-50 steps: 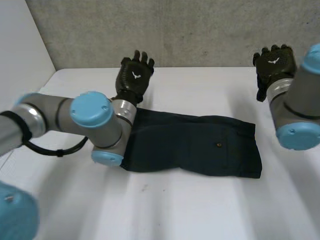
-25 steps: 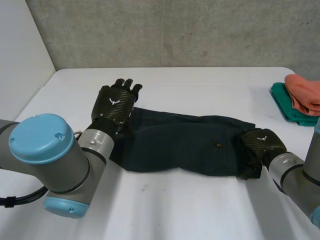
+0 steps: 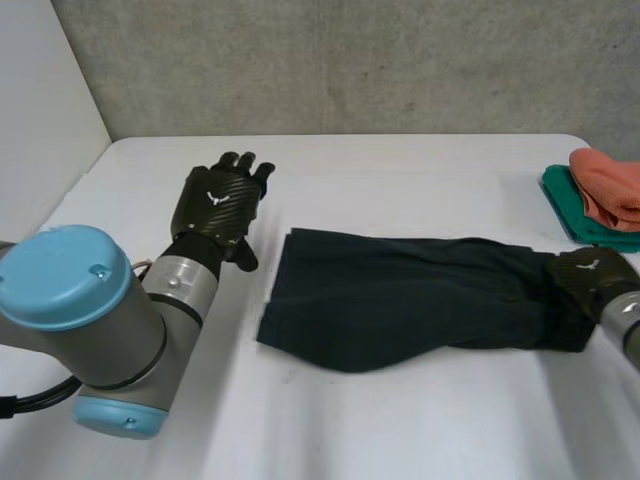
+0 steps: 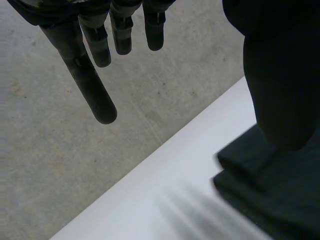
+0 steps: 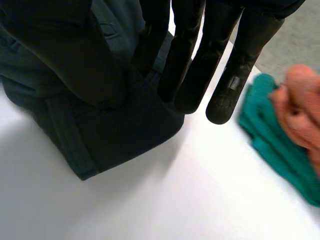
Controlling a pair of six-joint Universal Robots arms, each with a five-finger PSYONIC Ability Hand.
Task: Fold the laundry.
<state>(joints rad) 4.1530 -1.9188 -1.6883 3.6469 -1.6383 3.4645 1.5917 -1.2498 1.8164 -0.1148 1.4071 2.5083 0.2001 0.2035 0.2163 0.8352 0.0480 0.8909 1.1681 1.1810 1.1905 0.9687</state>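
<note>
A dark navy garment (image 3: 400, 300) lies stretched lengthwise across the white table (image 3: 400, 165). My right hand (image 3: 590, 273) is at the garment's right end. In the right wrist view, that hand (image 5: 185, 60) pinches the bunched end of the garment (image 5: 115, 130) between thumb and fingers. My left hand (image 3: 218, 205) hovers just off the garment's left end, apart from the cloth. In the left wrist view, its fingers (image 4: 95, 95) are straight and hold nothing, with the garment's folded left end (image 4: 250, 200) below the thumb.
A folded teal cloth (image 3: 580, 215) with an orange one (image 3: 608, 185) on top lies at the table's far right edge, close behind my right hand; it also appears in the right wrist view (image 5: 280, 145). A concrete wall stands behind the table.
My right hand came down onto the garment's right end, closed on it and dragged the garment to the right. My left hand stayed raised and drew back from the left end.
</note>
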